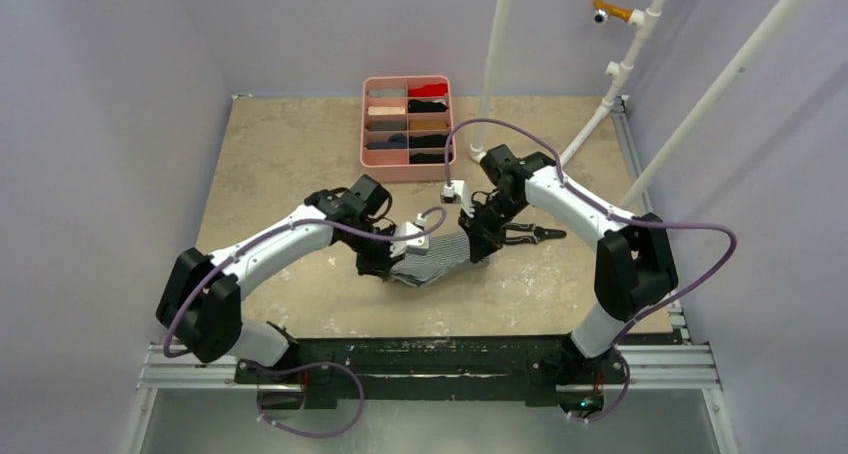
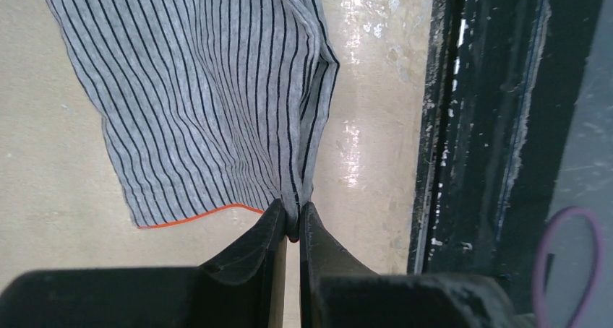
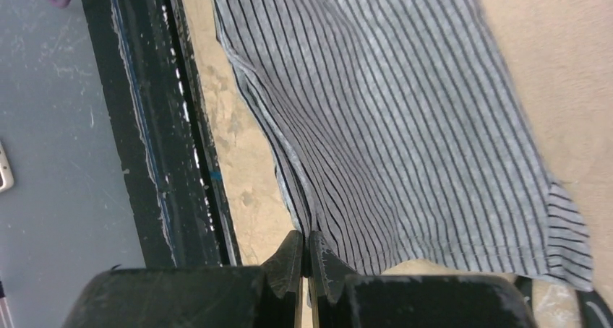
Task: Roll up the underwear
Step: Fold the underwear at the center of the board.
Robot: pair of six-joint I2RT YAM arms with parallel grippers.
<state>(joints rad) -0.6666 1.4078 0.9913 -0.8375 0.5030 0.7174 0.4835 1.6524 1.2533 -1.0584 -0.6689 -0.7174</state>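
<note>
Grey striped cloth: the underwear (image 1: 440,259) is held between both grippers on the near side of the pink tray (image 1: 365,124), toward the arm bases. The left gripper (image 2: 293,223) is clamped on the corner by the orange-red hem. The right gripper (image 3: 307,245) is clamped on the opposite edge. Pliers (image 1: 535,236) lie just right of the cloth, also nearer than the tray. Judged step: spreading or folding, with no roll formed yet. The next move calls for both arms to lower together, keeping the cloth flat and off the pliers.
</note>
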